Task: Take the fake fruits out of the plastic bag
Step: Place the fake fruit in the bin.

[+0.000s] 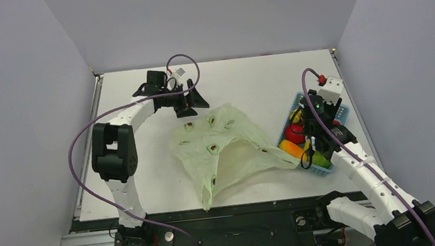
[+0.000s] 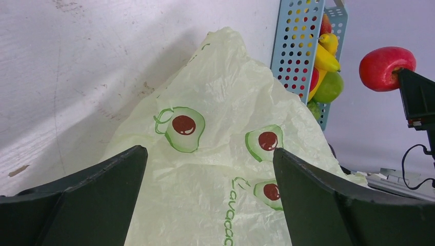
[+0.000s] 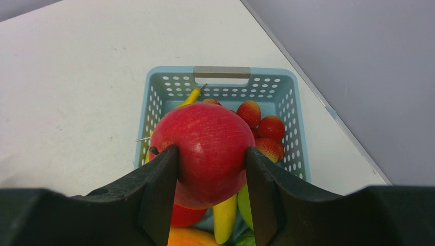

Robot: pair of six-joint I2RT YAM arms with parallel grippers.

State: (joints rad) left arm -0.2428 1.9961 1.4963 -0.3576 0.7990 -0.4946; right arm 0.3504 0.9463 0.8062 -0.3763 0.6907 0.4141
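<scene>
Clamped between the black fingers of the right tool is a red apple, gripped across its widest part directly above the blue basket. Under it the basket holds strawberries, a banana and a green fruit, so little room is left inside. The apple looks glossy, rigid and probably light. It could slide off smooth pads, so I judge a hold across its middle the sound one.

Left of the basket, the plastic bag lies limp and crinkled on the worktop, one corner reaching the basket's near-left corner. The left tool hovers over the bag's end farthest from the basket, jaws wide apart, holding nothing. So thin a film will sag and shift, and a pinched fold or handle seems the best purchase. Whether fruit remains inside, I cannot tell.

The basket sits close to the worktop's right edge, with the wall just beyond. Bare worktop lies far-left of the basket.
</scene>
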